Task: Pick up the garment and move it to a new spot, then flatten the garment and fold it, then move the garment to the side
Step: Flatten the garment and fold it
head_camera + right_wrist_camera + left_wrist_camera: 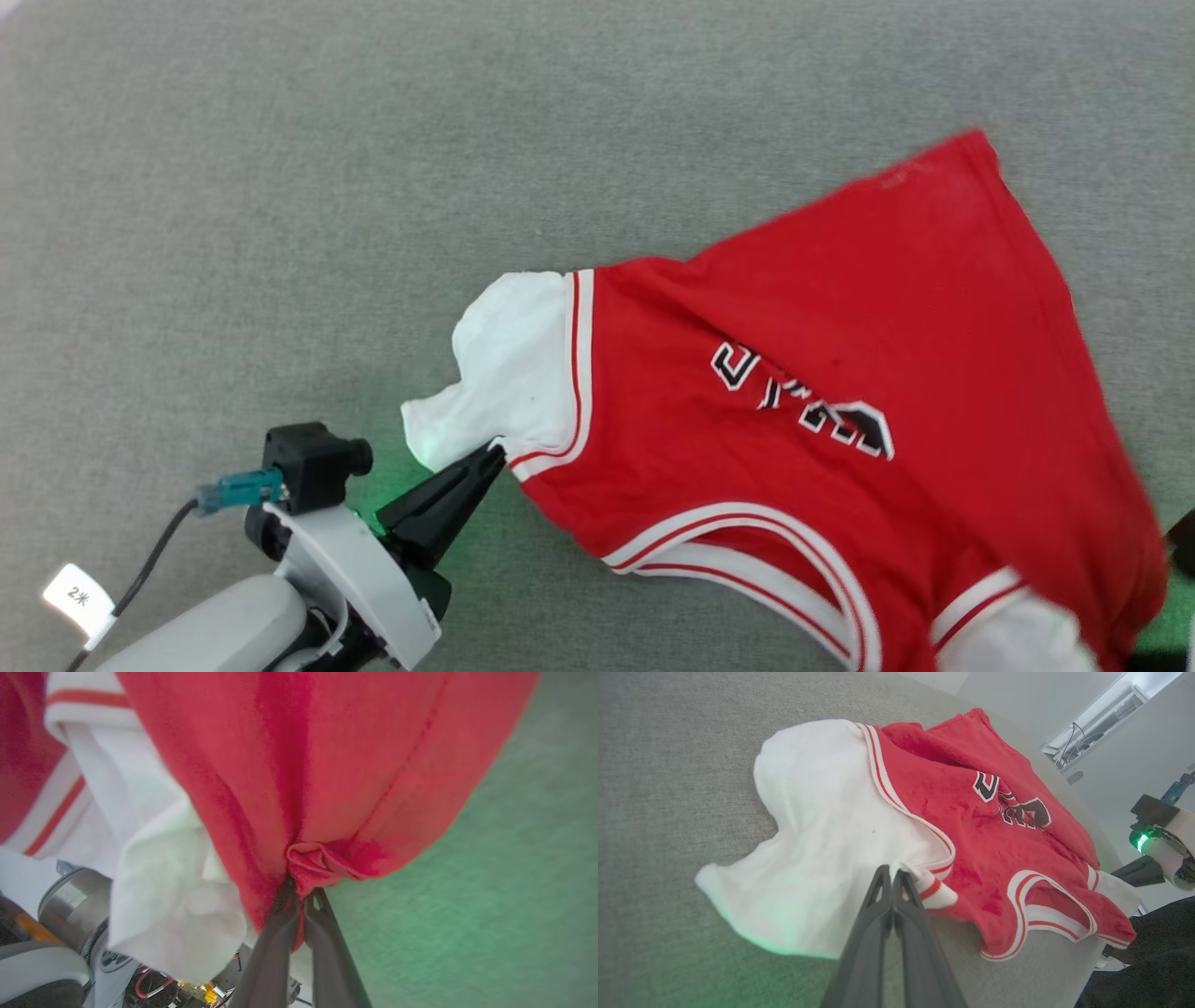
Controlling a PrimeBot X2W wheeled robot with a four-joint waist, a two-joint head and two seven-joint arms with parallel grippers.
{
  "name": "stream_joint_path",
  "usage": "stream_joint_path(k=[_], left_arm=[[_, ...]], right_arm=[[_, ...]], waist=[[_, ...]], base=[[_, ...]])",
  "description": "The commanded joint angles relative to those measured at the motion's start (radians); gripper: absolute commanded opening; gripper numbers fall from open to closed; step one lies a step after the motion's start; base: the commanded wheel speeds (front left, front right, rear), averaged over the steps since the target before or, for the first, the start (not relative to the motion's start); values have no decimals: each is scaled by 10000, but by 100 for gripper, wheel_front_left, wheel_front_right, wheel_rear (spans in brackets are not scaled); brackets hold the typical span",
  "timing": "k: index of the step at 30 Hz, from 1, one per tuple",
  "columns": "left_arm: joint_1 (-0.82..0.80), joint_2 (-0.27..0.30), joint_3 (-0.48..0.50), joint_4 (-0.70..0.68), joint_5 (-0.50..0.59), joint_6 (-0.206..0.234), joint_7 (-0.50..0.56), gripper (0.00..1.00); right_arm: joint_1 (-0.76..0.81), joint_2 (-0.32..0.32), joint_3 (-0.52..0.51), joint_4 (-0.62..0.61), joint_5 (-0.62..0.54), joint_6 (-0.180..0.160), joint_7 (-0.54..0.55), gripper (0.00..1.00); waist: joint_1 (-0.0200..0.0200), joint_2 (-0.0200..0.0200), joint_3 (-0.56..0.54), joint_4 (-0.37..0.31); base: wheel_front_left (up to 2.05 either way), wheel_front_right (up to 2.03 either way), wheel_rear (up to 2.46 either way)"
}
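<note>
The garment (822,373) is a red T-shirt with white sleeves and striped trim, lying spread and wrinkled on the grey surface, its print facing up. My left gripper (495,457) comes in from the lower left and is shut on the edge of the near white sleeve (817,835), by the striped trim where it meets the red body. In the right wrist view, my right gripper (299,884) is shut on a bunched fold of red cloth (327,858) at the shirt's other side. That side hangs lifted off the surface, with the other white sleeve (173,896) drooping beside it.
A grey cloth-covered table (280,187) stretches wide to the left and far side of the shirt. Its rounded edge (1092,826) runs behind the garment in the left wrist view, with a white wall beyond. Green light glows near both wrists.
</note>
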State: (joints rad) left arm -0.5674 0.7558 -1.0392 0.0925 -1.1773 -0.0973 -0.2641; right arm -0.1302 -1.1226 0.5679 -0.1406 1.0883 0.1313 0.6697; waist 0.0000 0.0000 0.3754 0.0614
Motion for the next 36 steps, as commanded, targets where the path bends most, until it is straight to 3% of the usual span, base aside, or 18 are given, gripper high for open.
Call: stream_joint_path(k=[1,6,8,9,10,13,19,24,29,36], left_arm=[[190,-36,105,67,120,22,4,0],[352,-89,192,206,311,-31,2,0],[400,-108,205,264,335,-59,2,0],[411,-125,215,281,343,-70,2,0],[408,-135,225,306,357,-71,2,0],[409,-203,249,351,385,-112,1,0],[525,-417,300,358,541,-160,1,0],[336,-694,278,406,720,-209,0,0],[50,-1001,205,476,867,-264,3,0],[-481,-1346,86,613,967,-322,28,0]], right_arm=[[599,372,277,-98,-248,-11,193,0],[1041,959,-39,-538,-938,-11,346,0],[1043,1238,-426,-668,-1260,-11,149,39],[1046,1294,-643,-717,-1464,-13,90,82],[1093,1326,-864,-786,-1590,-15,46,100],[1462,1358,-1555,-1106,-1661,-15,165,100],[1965,1190,-4102,-2002,-1500,-13,545,100],[858,1735,-5723,-2143,-1947,-11,472,100],[-1593,2511,-5033,-1304,-2962,-13,-50,100],[-5145,3220,-2804,1997,-3947,-13,-83,100]], waist=[[0,0,-98,-162],[0,0,-129,-313],[0,0,-150,-354],[0,0,-161,-368],[0,0,-173,-372],[0,0,-218,-333],[0,0,-233,-156],[0,0,-106,99],[0,0,174,380],[0,0,773,830]], base=[[0,0,0],[0,0,0],[0,0,0],[0,0,0],[0,0,0],[0,0,0],[0,0,0],[0,0,0],[0,0,0],[0,0,0]])
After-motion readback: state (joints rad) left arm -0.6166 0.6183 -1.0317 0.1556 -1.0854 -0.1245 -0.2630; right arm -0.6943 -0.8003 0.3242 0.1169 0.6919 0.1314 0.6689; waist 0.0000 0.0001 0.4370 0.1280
